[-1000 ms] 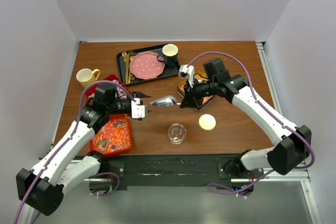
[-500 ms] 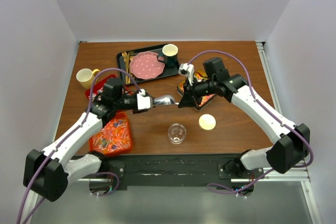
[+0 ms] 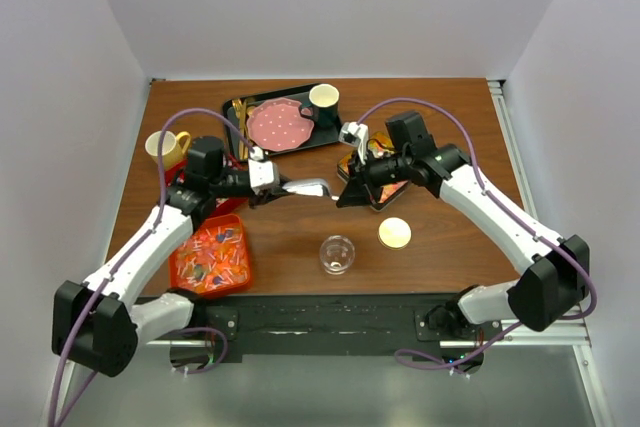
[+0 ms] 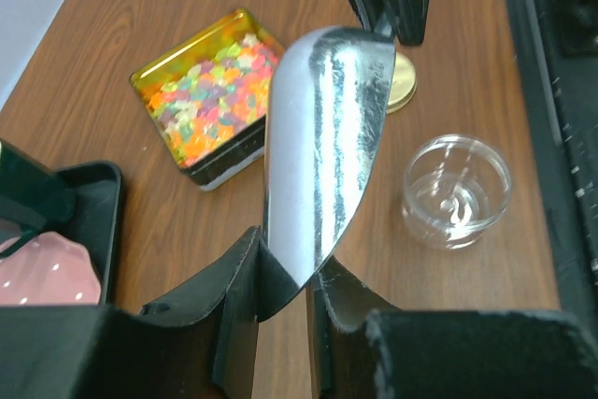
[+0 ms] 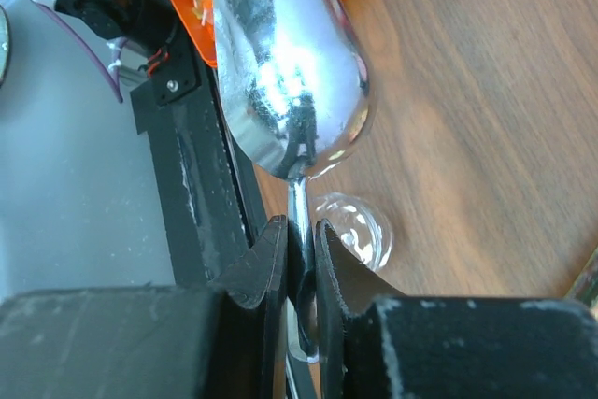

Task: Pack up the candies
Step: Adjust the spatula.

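A shiny metal scoop point(image 3: 308, 187) hangs above the table between both arms. My right gripper point(image 3: 343, 193) is shut on its handle point(image 5: 301, 231). My left gripper point(image 3: 274, 190) is shut on the front edge of the scoop's bowl point(image 4: 322, 147). The scoop looks empty. Orange-red candies fill an orange tray point(image 3: 212, 255) at the near left. Tiny yellow-orange-green candies fill a gold tin point(image 4: 210, 91), half hidden under my right arm in the top view point(image 3: 378, 187). The purple-pink-white candies lie in a red tray point(image 3: 180, 175), mostly hidden by my left arm.
A clear jar point(image 3: 337, 254) stands open at the near middle, its gold lid point(image 3: 395, 233) to its right. A black tray point(image 3: 232, 127) at the back holds a pink dotted plate point(image 3: 278, 125), a cup and gold cutlery. A yellow mug point(image 3: 163, 146) stands at the left.
My left gripper has closed on the scoop's front edge. The right gripper and scoop have barely moved.
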Controlling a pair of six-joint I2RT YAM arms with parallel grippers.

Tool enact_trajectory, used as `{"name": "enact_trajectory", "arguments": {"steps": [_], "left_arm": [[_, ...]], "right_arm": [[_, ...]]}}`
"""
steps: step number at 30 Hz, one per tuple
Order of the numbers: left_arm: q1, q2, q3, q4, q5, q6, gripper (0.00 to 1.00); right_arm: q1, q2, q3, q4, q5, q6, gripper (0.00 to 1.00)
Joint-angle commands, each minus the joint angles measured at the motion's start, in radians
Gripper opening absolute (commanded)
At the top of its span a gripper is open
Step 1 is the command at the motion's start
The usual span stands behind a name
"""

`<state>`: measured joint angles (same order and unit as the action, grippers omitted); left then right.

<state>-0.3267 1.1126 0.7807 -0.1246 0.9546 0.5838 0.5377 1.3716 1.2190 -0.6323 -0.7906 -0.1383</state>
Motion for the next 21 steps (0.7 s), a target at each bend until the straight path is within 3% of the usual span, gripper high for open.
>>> {"name": "enact_trajectory", "arguments": {"steps": [1, 3, 4, 5, 7, 12, 16, 18, 20, 21], "left_arm": [[0.055, 0.076, 0.115, -0.039, 0.229, -0.148, 0.16], [0.055, 0.119, 0.170, -0.117, 0.265, -0.122, 0.09], [0.055, 0.147, 0.181, -0.165, 0.289, -0.121, 0.03], [0.058, 0.160, 0.201, -0.187, 0.302, -0.107, 0.00], [0.060, 0.199, 0.224, -0.277, 0.322, -0.070, 0.00], [0.061, 0.273, 0.290, -0.432, 0.290, -0.005, 0.00], [0.074, 0.283, 0.264, -0.336, 0.247, -0.110, 0.00], [0.086, 0.286, 0.238, -0.246, 0.213, -0.226, 0.00], [0.126, 0.282, 0.188, -0.128, 0.205, -0.453, 0.00], [0.146, 0.279, 0.161, 0.040, 0.207, -0.561, 0.00]], "right_arm": [[-0.002, -0.016, -0.027, 0.013, 0.014, -0.010, 0.00], [-0.002, -0.017, -0.023, 0.003, 0.021, -0.018, 0.10], [-0.002, -0.017, -0.012, -0.010, 0.027, -0.032, 0.20], [-0.001, -0.025, 0.019, -0.024, 0.043, -0.068, 0.39], [-0.002, -0.040, 0.063, -0.079, 0.073, -0.148, 0.54], [-0.001, -0.072, 0.235, -0.243, 0.149, -0.320, 0.67], [-0.001, -0.138, 0.217, -0.208, 0.194, -0.371, 0.71], [0.004, -0.173, 0.151, -0.155, 0.223, -0.380, 0.76], [0.013, -0.236, 0.062, -0.095, 0.254, -0.368, 0.77], [0.022, -0.255, 0.035, -0.052, 0.270, -0.372, 0.77]]}}
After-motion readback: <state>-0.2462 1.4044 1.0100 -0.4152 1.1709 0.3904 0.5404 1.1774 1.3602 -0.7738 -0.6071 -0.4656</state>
